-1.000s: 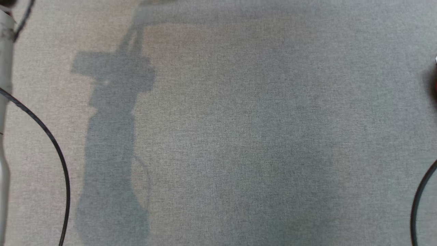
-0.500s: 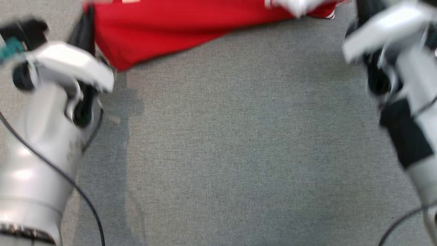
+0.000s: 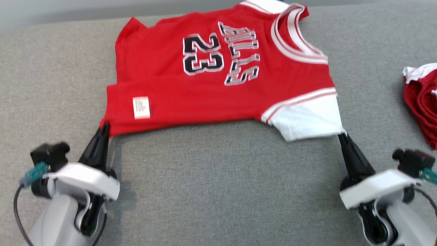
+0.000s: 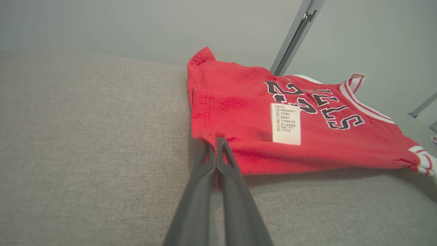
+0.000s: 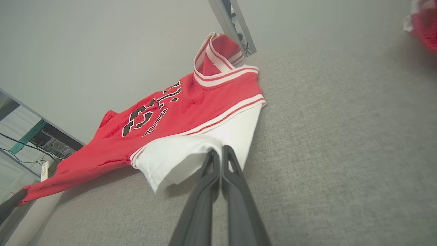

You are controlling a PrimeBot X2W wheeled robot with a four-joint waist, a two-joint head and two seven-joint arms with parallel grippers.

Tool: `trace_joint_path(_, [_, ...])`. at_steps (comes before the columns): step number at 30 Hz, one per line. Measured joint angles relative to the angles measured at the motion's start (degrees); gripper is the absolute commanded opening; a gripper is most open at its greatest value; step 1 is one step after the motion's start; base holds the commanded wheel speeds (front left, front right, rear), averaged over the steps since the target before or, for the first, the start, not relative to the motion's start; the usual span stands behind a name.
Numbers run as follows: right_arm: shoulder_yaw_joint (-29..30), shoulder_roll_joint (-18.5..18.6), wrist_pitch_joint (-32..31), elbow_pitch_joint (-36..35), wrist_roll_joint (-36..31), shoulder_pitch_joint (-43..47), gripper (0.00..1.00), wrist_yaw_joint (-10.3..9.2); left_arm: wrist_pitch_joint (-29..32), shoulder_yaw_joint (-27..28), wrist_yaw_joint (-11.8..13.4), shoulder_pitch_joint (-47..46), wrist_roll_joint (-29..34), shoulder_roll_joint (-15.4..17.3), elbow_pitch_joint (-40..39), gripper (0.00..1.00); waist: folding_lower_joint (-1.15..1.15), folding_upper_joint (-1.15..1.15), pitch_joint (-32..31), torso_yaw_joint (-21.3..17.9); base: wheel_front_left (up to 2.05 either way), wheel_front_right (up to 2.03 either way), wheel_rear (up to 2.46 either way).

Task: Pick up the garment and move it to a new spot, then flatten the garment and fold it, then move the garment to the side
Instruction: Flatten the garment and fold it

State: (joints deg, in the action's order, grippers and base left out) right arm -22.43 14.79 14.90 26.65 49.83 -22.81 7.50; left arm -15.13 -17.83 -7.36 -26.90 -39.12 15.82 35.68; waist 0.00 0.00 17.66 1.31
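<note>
The garment (image 3: 218, 85) is a red jersey with white sleeves, the number 23 and a white care label, lying folded over on the grey surface at the far middle. My left gripper (image 3: 104, 128) is shut on its near left corner, pinching red fabric (image 4: 218, 141). My right gripper (image 3: 342, 136) is shut on the edge of the white sleeve (image 5: 218, 148) at the near right corner. The near edge of the garment (image 4: 307, 153) hangs slightly lifted between the two grips, casting a shadow beneath.
A second red and white cloth (image 3: 421, 102) lies bunched at the right edge. The grey padded surface (image 3: 222, 191) stretches wide in front of the garment. Its far edge (image 3: 61, 25) runs close behind the jersey, with metal frame posts (image 4: 293, 37) beyond.
The head view has swung upward, bringing the whole garment and both grippers into the picture. Both grippers stay shut.
</note>
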Motion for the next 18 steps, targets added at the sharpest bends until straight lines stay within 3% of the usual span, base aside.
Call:
trace_joint_path(7, [6.48,0.49,-4.17,-14.55,-3.82,16.95,0.00,0.00,2.12,0.48,2.97,12.68,0.78,3.74,-9.66,0.00,0.00,0.00,-4.55,-0.24,0.00,0.00,0.00])
trace_joint_path(9, [10.13,-1.30,-8.75,-21.59,-5.89,24.49,0.00,0.00,5.15,0.71,5.54,17.75,0.75,5.82,-16.25,0.00,0.00,0.00,-6.24,-0.26,0.00,0.00,0.00])
trace_joint_path(18, [17.62,-6.56,-29.42,-41.88,-12.57,42.04,0.00,0.00,14.18,2.57,14.32,32.26,0.20,11.84,-37.42,0.00,0.00,0.00,-9.38,-1.17,0.00,0.00,0.00])
